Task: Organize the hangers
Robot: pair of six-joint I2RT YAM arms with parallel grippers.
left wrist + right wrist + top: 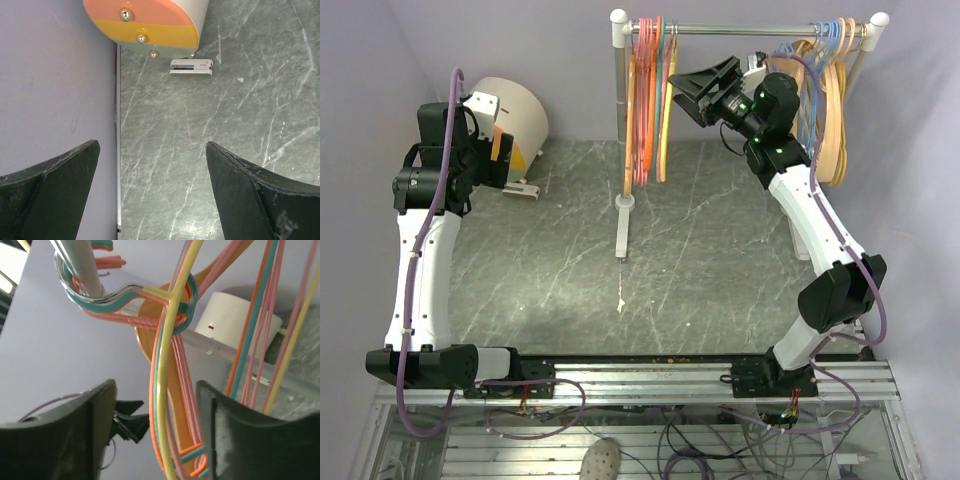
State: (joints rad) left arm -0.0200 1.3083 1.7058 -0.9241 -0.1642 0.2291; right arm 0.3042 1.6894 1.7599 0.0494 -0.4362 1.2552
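Observation:
The coloured hangers (647,100), pink, orange, teal and yellow, hang bunched at the left end of the rack's rail (740,28). In the right wrist view their hooks sit over the rail (82,270). A yellow hanger (169,370) is in front and the broad tan wooden one (176,385) is behind the thin ones. My right gripper (686,90) is open just right of the bunch, and in its own view the hangers show between the spread fingers of the gripper (157,435). My left gripper (503,165) is open and empty, held up at the far left by the wall, as its own view shows (152,190).
Light-blue and pale tan hangers (828,95) hang at the rail's right end, behind my right arm. The rack's post and foot (622,215) stand mid-table. A white tub (515,118) with orange and yellow bands (145,22) lies at the back left, with a small white clip (191,66) beside it.

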